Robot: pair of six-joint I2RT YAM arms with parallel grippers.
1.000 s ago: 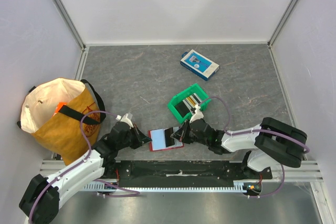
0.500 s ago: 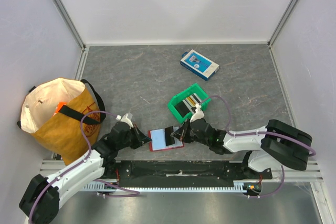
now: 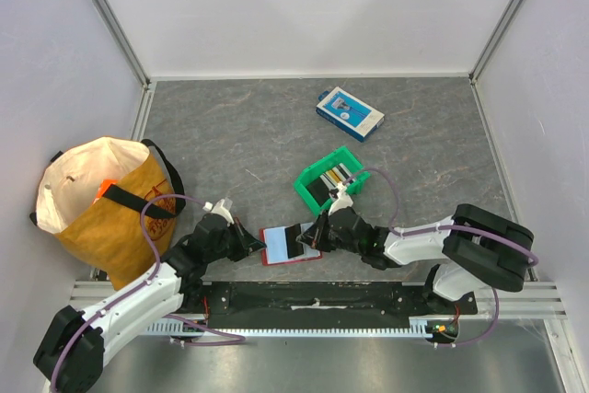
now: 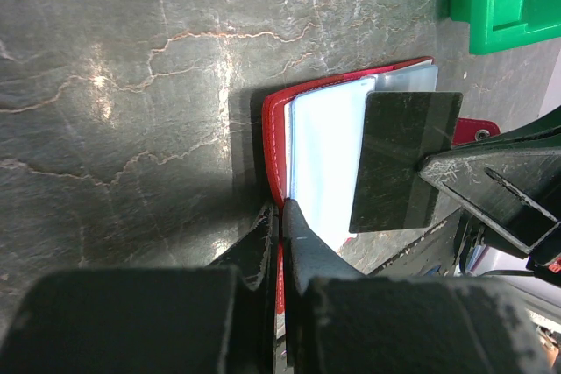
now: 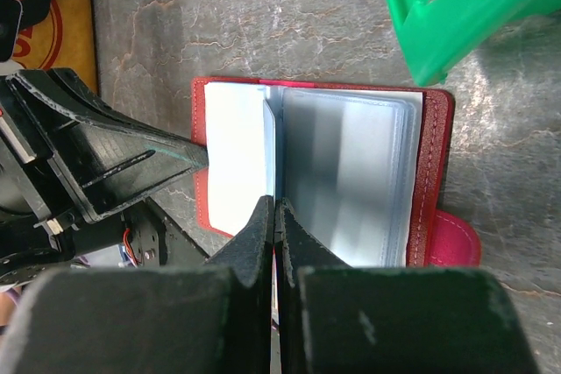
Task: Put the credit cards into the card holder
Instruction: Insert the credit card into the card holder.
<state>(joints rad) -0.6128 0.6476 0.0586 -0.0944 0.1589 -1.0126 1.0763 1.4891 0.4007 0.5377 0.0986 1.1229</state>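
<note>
The red card holder (image 3: 279, 248) lay open on the table (image 3: 230, 135) at the lower centre of the overhead view, between the two arms, with its clear sleeves (image 5: 346, 172) facing up. The left pincer (image 4: 280, 215) was shut on the holder's red cover at its left edge, pinning it down. The right pincer (image 5: 274, 209) was shut on a black card (image 4: 401, 159), which hung tilted over the sleeves; whether its leading edge had entered a slot could not be told. The likeliest trouble was the card missing the mouth of a sleeve: the plastic looked thin and limp, so the edge could ride over it or slip between two leaves rather than into a pocket. Pushing at an angle could also buckle a sleeve or drag the whole holder toward the left, and the left grip, taken only on a narrow strip of cover, might slip. The two pincers were close together, so a long push could bring their fingers into contact. Letting go too soon would probably leave the card loose on top. More cards (image 3: 333, 175) sat in the green bin (image 3: 304, 181) just above the holder.
</note>
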